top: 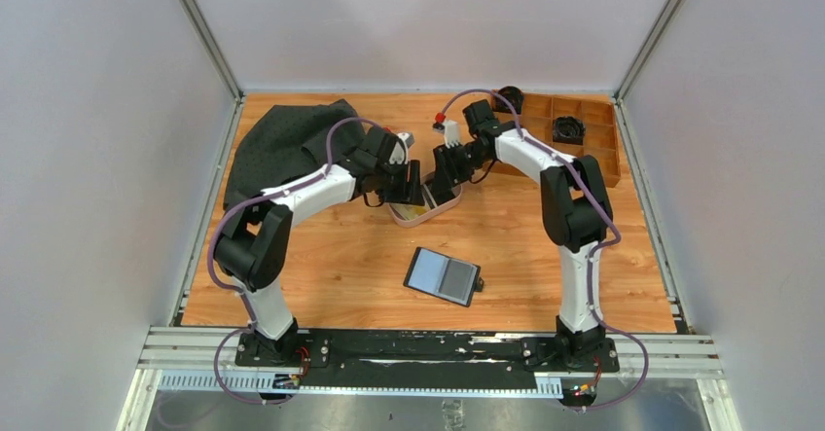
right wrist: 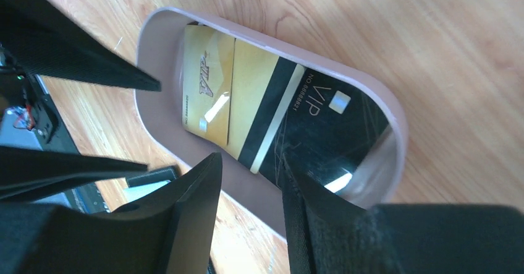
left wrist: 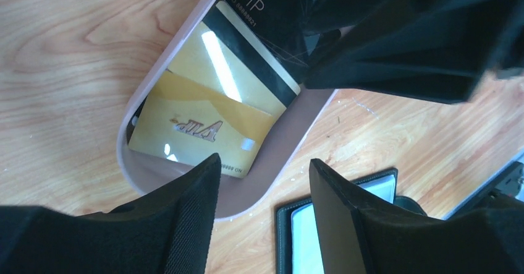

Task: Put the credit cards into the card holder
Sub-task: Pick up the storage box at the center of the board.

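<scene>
Three credit cards lie overlapping in a pinkish oval tray (top: 428, 211): a gold one (left wrist: 198, 132), a gold one with a black stripe (left wrist: 241, 70) and a black VIP one (left wrist: 266, 8). My left gripper (left wrist: 262, 169) hangs open over the tray's near end, holding nothing. From the other side, my right gripper (right wrist: 250, 162) is open too, one fingertip (right wrist: 296, 175) at the edge of the black card (right wrist: 327, 125). The card holder (top: 444, 275) lies open and flat on the table in front of the tray, its corner showing in the left wrist view (left wrist: 293, 237).
A dark cloth (top: 287, 144) lies bunched at the back left. A wooden compartment box (top: 569, 134) with black items stands at the back right. Grey walls close off the table's left, back and right sides.
</scene>
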{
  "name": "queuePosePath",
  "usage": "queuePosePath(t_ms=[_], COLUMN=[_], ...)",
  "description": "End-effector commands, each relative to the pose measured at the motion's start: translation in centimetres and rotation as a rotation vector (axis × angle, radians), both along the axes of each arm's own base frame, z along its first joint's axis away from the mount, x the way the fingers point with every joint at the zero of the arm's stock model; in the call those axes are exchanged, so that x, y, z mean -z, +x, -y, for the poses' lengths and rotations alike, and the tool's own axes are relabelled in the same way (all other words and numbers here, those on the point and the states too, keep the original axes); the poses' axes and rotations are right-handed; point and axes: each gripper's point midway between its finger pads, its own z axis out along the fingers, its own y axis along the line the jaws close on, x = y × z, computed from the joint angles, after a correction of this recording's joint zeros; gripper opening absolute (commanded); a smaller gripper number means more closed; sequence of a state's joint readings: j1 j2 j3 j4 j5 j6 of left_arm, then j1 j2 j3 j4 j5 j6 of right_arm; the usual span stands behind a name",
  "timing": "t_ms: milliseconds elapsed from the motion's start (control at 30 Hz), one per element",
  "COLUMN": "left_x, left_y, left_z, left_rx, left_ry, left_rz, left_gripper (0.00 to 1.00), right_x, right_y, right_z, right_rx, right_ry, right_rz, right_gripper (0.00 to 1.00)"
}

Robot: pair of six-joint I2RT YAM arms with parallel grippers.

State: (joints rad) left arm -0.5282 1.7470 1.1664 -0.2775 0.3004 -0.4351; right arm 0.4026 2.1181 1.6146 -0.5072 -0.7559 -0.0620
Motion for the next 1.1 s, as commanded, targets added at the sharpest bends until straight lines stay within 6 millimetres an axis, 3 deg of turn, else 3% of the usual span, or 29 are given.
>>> queuePosePath(t_ms=[0, 167, 367, 633, 733, 900, 1000, 1067], left_x=[1.5, 3.6, 5.0, 6.5, 5.6, 3.0, 0.8, -0.9], left_y=[1.0, 1.5, 1.9, 3.1, 4.0, 4.6, 4.4, 4.2], left_z=[-0.1, -1.0, -1.1, -3.9, -3.8, -1.7, -0.7, -0.3], left_rx=[-0.016, -0.037, -0.033, -0.016, 0.009, 0.034, 0.035, 0.033], left_ry=[0.1, 0.172, 0.214, 0.408, 0.42, 0.31, 0.222, 0.172], left_rz=[0.006, -0.012, -0.029, -0.002, 0.034, 0.081, 0.126, 0.161], left_gripper=[0.59, 0.61, 0.66, 0.62, 0.62, 0.62, 0.62, 0.63], right_x=[-6.1, -7.4, -5.0, -1.0, 0.2, 2.2, 2.8, 3.1], right_y=[0.7, 1.2, 2.0, 2.5, 2.8, 3.0, 2.9, 2.9], right_z=[1.5, 3.0, 3.9, 4.9, 5.4, 5.6, 5.3, 5.1], right_rx=[-0.079, -0.065, -0.018, 0.03, 0.041, 0.038, 0.038, 0.038], right_ry=[0.062, 0.063, -0.002, -0.11, -0.177, -0.249, -0.269, -0.282], right_rz=[0.195, 0.263, 0.228, 0.171, 0.177, 0.174, 0.169, 0.17], right_gripper=[0.43, 0.43, 0.43, 0.41, 0.44, 0.49, 0.44, 0.35])
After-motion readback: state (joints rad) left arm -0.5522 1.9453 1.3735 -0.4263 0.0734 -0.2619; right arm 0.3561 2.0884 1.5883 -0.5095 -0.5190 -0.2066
